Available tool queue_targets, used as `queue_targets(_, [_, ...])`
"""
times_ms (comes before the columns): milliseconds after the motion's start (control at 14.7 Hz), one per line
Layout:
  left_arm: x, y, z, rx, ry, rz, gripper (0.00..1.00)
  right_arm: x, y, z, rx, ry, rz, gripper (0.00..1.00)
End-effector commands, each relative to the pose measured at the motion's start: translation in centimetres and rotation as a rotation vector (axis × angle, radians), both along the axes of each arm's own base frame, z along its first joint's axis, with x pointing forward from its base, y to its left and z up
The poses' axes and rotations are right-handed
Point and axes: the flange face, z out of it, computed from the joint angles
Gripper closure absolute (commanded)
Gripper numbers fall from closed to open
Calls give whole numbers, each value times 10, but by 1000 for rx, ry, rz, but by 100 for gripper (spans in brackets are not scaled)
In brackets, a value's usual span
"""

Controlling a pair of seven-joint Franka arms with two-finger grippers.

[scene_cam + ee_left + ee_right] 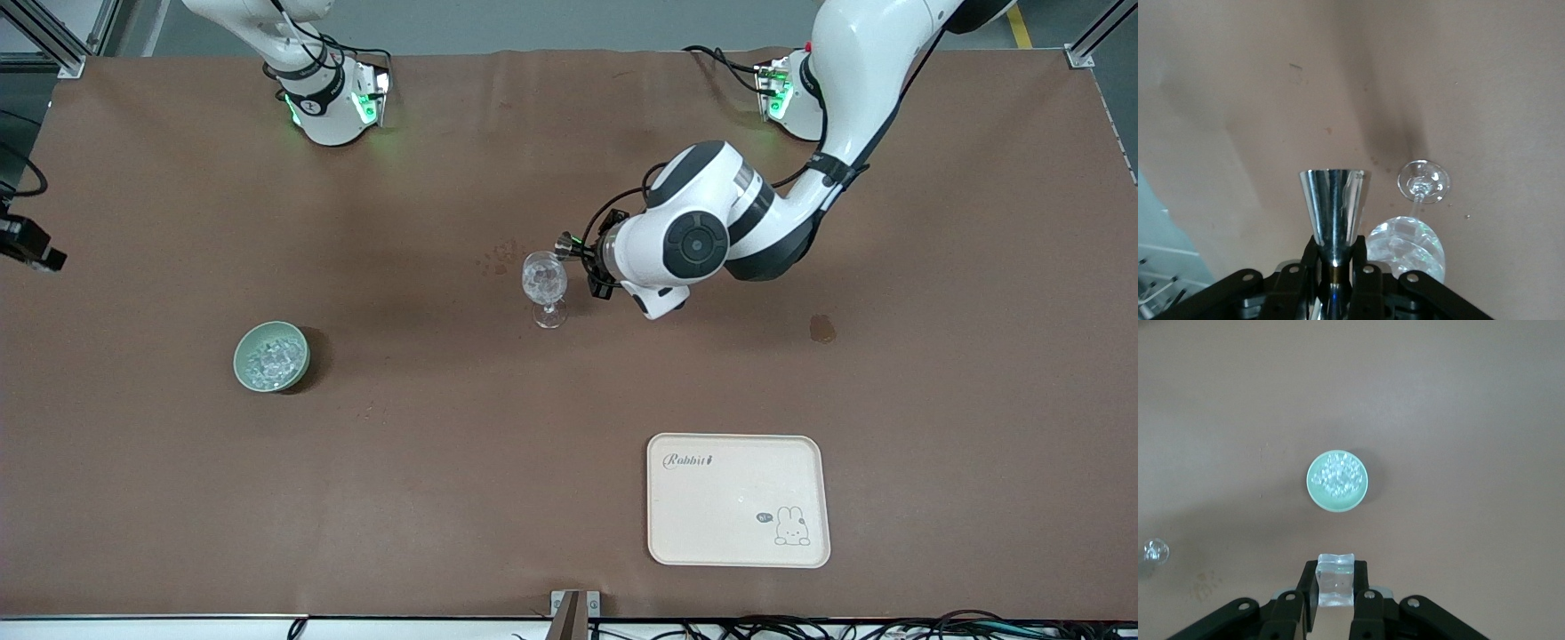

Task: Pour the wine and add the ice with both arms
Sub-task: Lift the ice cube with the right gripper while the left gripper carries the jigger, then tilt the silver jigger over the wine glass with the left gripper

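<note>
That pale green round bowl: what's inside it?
The pale green round bowl holds a heap of small clear glassy ice chunks that covers its bottom. Whether anything lies under the heap cannot be seen.

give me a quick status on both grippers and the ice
Left gripper shut on metal jigger, held beside the wine glass. Right gripper shut on ice cube, high over bowl of ice. Nothing in the way.
</note>
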Motion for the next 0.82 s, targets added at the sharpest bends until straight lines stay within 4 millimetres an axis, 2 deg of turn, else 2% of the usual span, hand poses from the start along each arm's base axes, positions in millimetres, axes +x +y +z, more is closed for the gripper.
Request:
queue_targets(0, [4, -8, 4, 46, -29, 33, 100, -3, 2, -6, -16, 23, 19, 99])
queue_targets(136, [10, -12, 9, 32, -38, 42, 100, -4, 2, -7, -13, 31, 42, 99])
queue_targets(341, [3, -34, -1, 104, -89, 53, 100, -4, 9, -8, -14, 36, 56, 99])
queue_targets(409, [6, -31, -5, 142, -116, 62, 100, -4, 10, -9, -20, 38, 58, 99])
queue_targets(545, [-7, -42, -11, 182, -141, 30, 100, -3, 12, -9, -23, 39, 61, 99])
queue_targets(613, [-9, -42, -15, 222, -152, 15, 100, -3, 12, -9, -25, 36, 60, 99])
queue_targets(749, [-7, -45, -8, 282, -177, -7, 100, -2, 14, -8, -25, 33, 57, 99])
